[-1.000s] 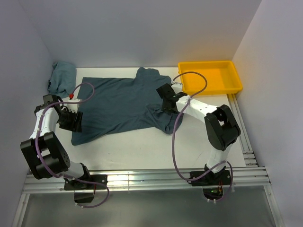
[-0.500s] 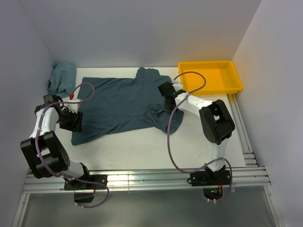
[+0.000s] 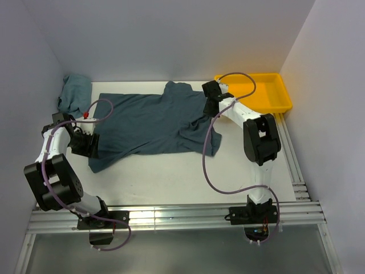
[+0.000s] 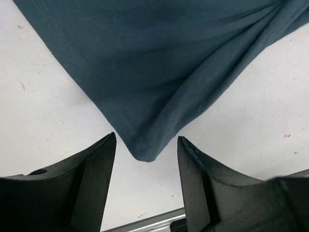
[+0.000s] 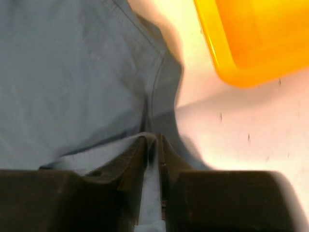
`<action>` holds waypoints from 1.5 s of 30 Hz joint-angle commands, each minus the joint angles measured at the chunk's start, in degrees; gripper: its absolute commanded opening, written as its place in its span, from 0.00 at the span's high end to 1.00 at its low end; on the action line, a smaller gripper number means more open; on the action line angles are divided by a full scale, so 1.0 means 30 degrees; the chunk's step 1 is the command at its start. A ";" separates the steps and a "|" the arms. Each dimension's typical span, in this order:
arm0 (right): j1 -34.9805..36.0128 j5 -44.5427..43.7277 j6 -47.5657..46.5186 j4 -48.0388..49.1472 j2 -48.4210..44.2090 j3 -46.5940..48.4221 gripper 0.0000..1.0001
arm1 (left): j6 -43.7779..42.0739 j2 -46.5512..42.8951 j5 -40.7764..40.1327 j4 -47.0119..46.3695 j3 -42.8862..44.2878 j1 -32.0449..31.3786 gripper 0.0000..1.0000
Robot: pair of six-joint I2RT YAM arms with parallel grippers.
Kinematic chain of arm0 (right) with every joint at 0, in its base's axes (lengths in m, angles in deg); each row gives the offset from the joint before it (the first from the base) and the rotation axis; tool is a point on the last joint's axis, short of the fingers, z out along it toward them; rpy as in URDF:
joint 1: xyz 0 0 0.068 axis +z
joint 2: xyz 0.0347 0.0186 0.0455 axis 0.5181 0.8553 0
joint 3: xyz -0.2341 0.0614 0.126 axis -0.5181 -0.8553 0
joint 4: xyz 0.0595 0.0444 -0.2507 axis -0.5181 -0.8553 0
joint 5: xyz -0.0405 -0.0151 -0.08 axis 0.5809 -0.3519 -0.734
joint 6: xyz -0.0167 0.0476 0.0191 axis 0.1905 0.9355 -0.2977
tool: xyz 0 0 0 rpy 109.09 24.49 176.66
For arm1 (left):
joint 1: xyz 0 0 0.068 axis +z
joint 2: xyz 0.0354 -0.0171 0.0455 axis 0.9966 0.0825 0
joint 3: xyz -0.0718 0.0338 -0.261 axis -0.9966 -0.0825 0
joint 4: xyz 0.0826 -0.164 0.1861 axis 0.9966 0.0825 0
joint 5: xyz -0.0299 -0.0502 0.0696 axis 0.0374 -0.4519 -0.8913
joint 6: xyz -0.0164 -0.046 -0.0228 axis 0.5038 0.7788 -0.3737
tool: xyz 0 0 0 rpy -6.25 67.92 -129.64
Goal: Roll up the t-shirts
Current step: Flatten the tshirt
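Note:
A dark slate blue-grey t-shirt (image 3: 149, 123) lies spread across the middle of the table. My right gripper (image 3: 212, 106) is shut on a pinched fold of its right part, close to the tray; the right wrist view shows the cloth (image 5: 72, 72) clamped between the closed jaws of that gripper (image 5: 154, 144). My left gripper (image 3: 91, 145) is open at the shirt's near left corner. In the left wrist view that corner (image 4: 145, 72) points down into the gap of the open gripper (image 4: 146, 159), apparently untouched. A second, lighter blue-grey t-shirt (image 3: 74, 94) lies bunched at the back left.
A yellow plastic tray (image 3: 279, 107) stands at the back right, just beyond the right gripper, and shows in the right wrist view (image 5: 227, 58). White walls close in the left, back and right. Metal rails (image 3: 171, 216) run along the near edge.
My right gripper has moved back and right towards the tray, pulling the shirt's right part with it and stretching out its folds. The left gripper has stayed at the near left corner.

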 commanded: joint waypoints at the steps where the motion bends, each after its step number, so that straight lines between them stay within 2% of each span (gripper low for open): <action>1: -0.0187 0.0233 -0.0696 -0.0536 0.1141 0.1469 0.74 | 0.0198 0.0356 0.0336 -0.0142 0.0883 0.0058 0.41; 2: -0.0216 0.0203 -0.0697 -0.0682 0.1346 0.1615 0.68 | 0.0228 0.0415 0.0365 -0.0113 0.1000 0.0086 0.41; 3: -0.0245 0.0174 -0.0697 -0.0683 0.1290 0.1588 0.57 | 0.0257 0.0474 0.0423 -0.0084 0.1088 0.0058 0.41; 4: -0.0246 0.0116 -0.0697 -0.0422 0.1144 0.1355 0.51 | 0.0257 0.0649 0.0424 -0.0112 0.1147 0.0086 0.41; 7: -0.0275 -0.0119 -0.0493 -0.0157 -0.0025 0.0214 0.39 | 0.0404 0.0767 0.0570 -0.0142 0.1469 0.0058 0.40; 8: -0.0304 -0.0148 -0.0463 0.0163 -0.0493 -0.0254 0.39 | 0.0491 0.0739 0.0628 -0.0113 0.1586 0.0086 0.40; 14: -0.0304 0.1136 0.0561 0.2419 -0.5935 -0.6776 0.39 | 0.1281 0.0475 0.0659 -0.0317 0.2931 0.0058 0.38; 20: -0.0217 0.2634 0.1821 0.5116 -0.9722 -1.2234 0.38 | 0.1986 -0.0432 -0.0014 -0.0464 0.3345 0.0087 0.32; 25: 0.0046 0.3978 0.1998 0.6345 -0.9669 -1.2855 0.39 | 0.2044 -0.0579 -0.0279 0.0208 0.3404 0.0116 0.30; 32: 0.0662 0.4889 0.2145 0.7578 -0.8790 -1.3763 0.43 | 0.2161 -0.1663 -0.1391 0.0532 0.1736 0.0116 0.33; 45: 0.0838 0.6003 0.2642 0.9306 -0.9580 -1.6166 0.45 | 0.2689 -0.2310 -0.1687 0.1088 0.0445 0.0203 0.33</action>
